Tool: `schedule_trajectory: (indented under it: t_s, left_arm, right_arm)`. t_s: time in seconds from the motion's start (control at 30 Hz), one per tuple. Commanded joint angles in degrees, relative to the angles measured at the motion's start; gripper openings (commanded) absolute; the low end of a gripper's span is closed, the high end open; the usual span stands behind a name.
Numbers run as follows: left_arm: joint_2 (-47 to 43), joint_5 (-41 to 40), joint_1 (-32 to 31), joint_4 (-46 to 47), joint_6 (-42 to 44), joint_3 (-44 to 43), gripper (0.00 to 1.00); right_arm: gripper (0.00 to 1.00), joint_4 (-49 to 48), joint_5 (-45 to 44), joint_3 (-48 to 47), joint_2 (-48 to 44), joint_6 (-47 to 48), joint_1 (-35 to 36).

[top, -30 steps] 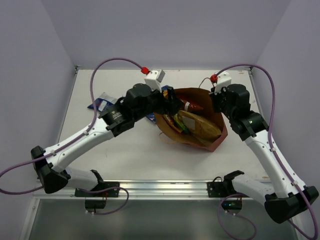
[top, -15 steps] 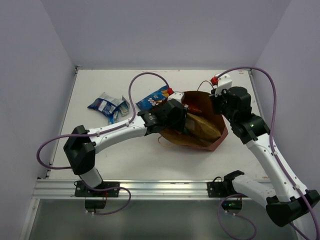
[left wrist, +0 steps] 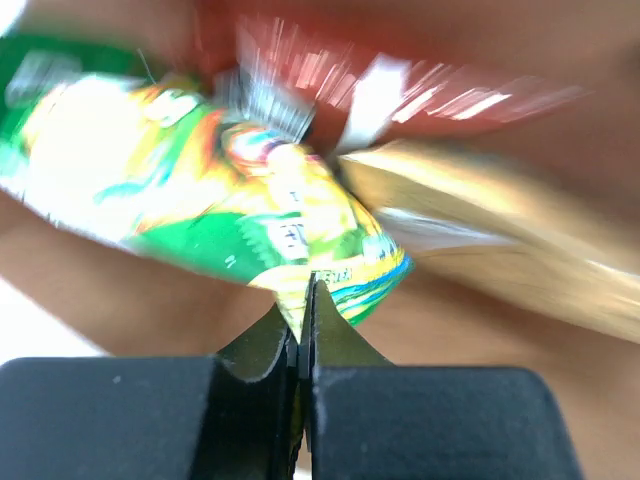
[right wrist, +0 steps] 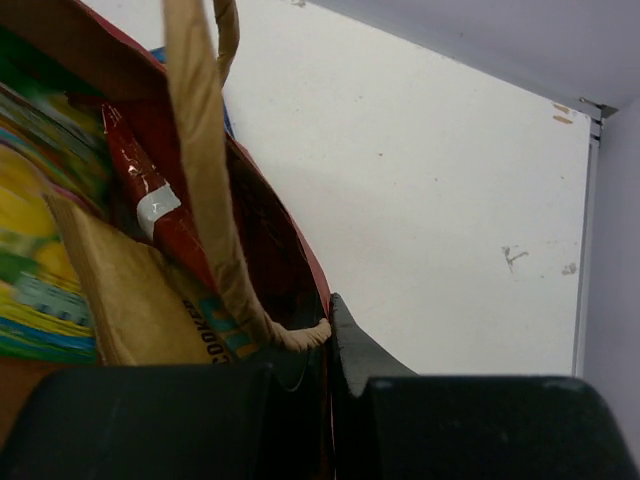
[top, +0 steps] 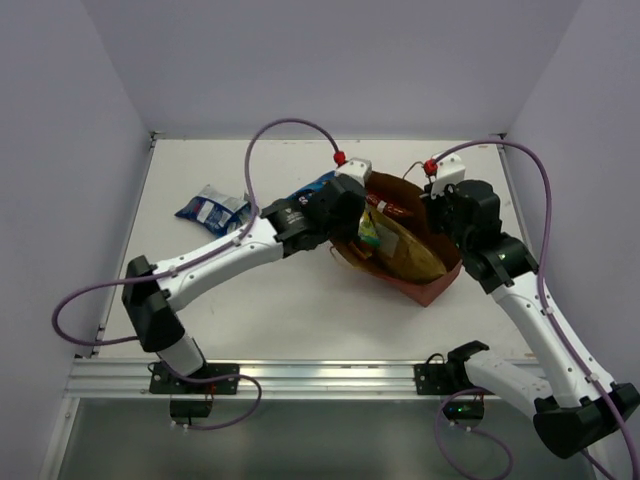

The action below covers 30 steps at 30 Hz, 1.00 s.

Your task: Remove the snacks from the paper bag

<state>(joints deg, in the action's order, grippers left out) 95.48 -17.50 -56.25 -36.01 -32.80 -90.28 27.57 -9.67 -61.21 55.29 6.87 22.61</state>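
Note:
The brick-red paper bag (top: 422,288) lies open mid-table with snacks inside. My left gripper (top: 360,218) reaches into its mouth. In the left wrist view that gripper (left wrist: 303,300) is shut on the corner of a yellow-green packet (left wrist: 230,190). Behind the packet lie a red packet (left wrist: 330,80) and a tan bag (left wrist: 500,250). My right gripper (right wrist: 328,330) is shut on the bag's rim beside a loop handle (right wrist: 205,170). The tan-teal bag (top: 405,250) fills the bag's middle.
A blue-white packet (top: 212,210) lies on the table at the far left. A blue chip bag (top: 305,190) sits partly hidden behind my left forearm. Purple cables loop above both arms. Walls close the table on three sides.
My left gripper, open a second ago, has gone into the bag's mouth and closed on the yellow-green packet. The right gripper has kept its hold on the rim.

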Motion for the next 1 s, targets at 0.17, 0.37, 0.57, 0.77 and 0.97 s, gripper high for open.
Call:
schedule_trajectory:
  t_s: [0.17,0.37,0.57,0.77,0.97]
  left_arm:
    - [-15.0,-12.9,1.5,-0.6,9.8,-19.6,0.0]
    - [-20.9,-15.3,15.4,5.9,12.4,-12.6,0.0]
    - [-22.1,-2.0,26.4,15.3,12.2,5.1,0.0]
    - [-22.1,8.9,31.7,28.1,7.3,25.1,0.0]
    - [-28.7,11.4,32.1,35.0,1.3,42.9,0.2]
  right_arm:
    - [0.0,-4.2,-8.3,0.9,-0.9,-0.5,0.2]
    - [0.0,-2.6,-8.7,-0.1,-1.0,-0.6,0.2]
    - [0.0,-2.3,-7.0,-1.0,-0.8,-0.9,0.2]
    - [0.0,-2.1,-4.6,-1.2,-0.4,-0.6,0.1]
    - [0.0,-2.6,-3.1,-0.3,-0.1,-0.5,0.2]
